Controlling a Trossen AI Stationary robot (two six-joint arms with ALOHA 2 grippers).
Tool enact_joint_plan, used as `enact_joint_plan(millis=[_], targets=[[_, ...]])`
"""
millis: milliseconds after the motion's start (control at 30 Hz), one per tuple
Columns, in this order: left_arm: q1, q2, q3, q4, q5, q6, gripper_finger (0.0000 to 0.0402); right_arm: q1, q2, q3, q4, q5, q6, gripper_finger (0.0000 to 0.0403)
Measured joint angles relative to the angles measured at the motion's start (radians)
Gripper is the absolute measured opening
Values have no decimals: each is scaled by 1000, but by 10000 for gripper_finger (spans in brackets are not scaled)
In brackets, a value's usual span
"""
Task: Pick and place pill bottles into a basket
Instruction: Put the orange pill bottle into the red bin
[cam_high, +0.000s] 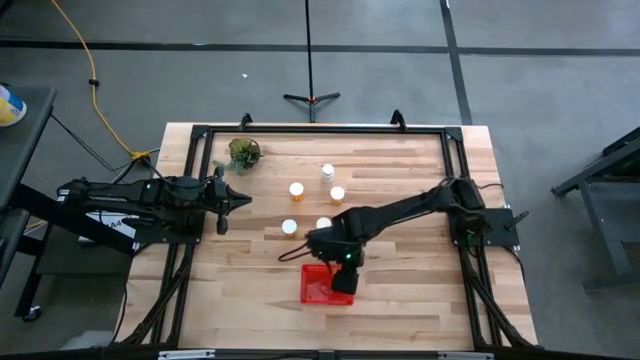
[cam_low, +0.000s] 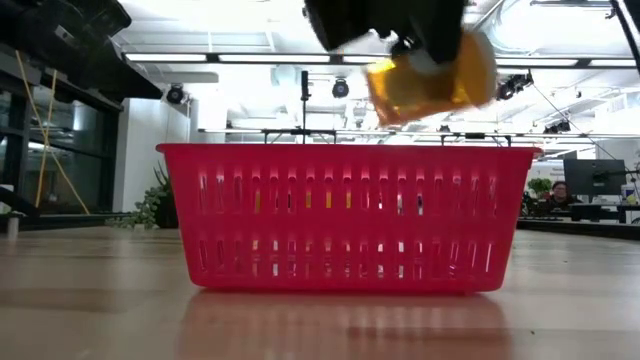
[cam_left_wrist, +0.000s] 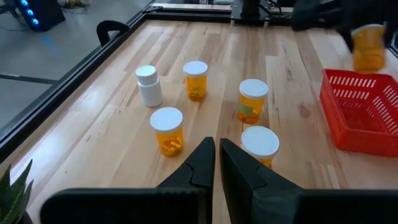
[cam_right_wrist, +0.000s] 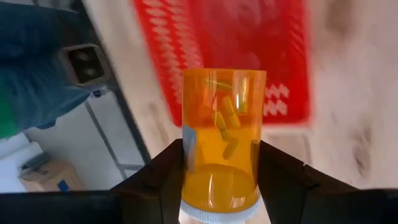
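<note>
So, right gripper (cam_right_wrist: 221, 171) is clamped on an orange pill bottle (cam_right_wrist: 222, 146) with loose pills inside, its white cap nearest the wrist. Red basket (cam_low: 348, 215) sits directly under it; bottle hangs above the rim, not in yet. Five more bottles (cam_left_wrist: 196, 79) stand upright on the bench (cam_high: 420, 290), off toward the left gripper (cam_left_wrist: 215, 155), which waits at the bench's left side, fingers slightly apart, holding nothing. Small green plant (cam_high: 243, 153) past them.
</note>
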Motion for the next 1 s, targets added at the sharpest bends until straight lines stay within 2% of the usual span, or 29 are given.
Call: enact_joint_plan(millis=[133,333,433,567,733,1000], targets=[[0,0,0,-1,3,-17,60,-3,87,171,-90,2,-38,164],[0,0,0,-2,3,-45,60,0,251,458,-347,17,-124,165],[0,0,0,-3,-1,-49,60,2,329,557,-436,29,-144,165],[0,0,0,-3,-2,-49,60,-3,333,509,-421,-67,-76,165],[0,0,0,-7,-2,-49,60,-10,334,508,-417,-50,-47,165],[0,0,0,-10,-2,-49,60,-63,335,508,-429,-78,109,165]])
